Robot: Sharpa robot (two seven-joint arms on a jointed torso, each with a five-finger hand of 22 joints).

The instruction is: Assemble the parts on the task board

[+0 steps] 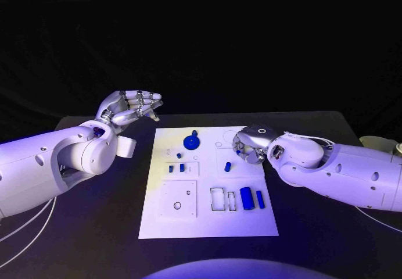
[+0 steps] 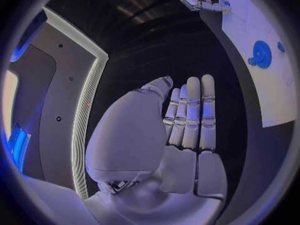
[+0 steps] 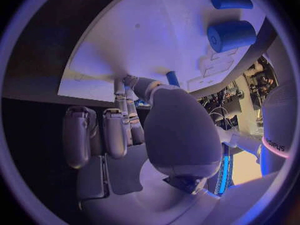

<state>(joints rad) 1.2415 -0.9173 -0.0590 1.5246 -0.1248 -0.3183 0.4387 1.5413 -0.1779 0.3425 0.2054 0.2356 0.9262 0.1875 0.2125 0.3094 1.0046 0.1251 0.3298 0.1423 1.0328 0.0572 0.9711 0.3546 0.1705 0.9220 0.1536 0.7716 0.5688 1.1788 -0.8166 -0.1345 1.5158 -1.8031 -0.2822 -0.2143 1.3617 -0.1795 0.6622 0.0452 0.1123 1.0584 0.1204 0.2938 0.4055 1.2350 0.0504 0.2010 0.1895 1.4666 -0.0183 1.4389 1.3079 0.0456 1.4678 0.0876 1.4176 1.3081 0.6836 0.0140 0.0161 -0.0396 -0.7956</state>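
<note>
hovering left hand [image 1: 132, 107] fingers spread, empty; right hand [image 1: 250, 145] fingers' state unclear over task board [image 1: 210, 224].

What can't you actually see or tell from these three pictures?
- Right hand, head view: not all its fingertips show, so any contact with the task board cannot be told.
- Small blue piece, right wrist view: partly hidden behind the hand.
- Smallest parts, head view: too small to identify.

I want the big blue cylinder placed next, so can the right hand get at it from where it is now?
Probably yes, if it is free. The right hand hovers over the board's right edge, its fingers' state unclear, and the cylinder lies just nearer the robot with nothing over it; only a thin blue pin lies close beside it.
</note>
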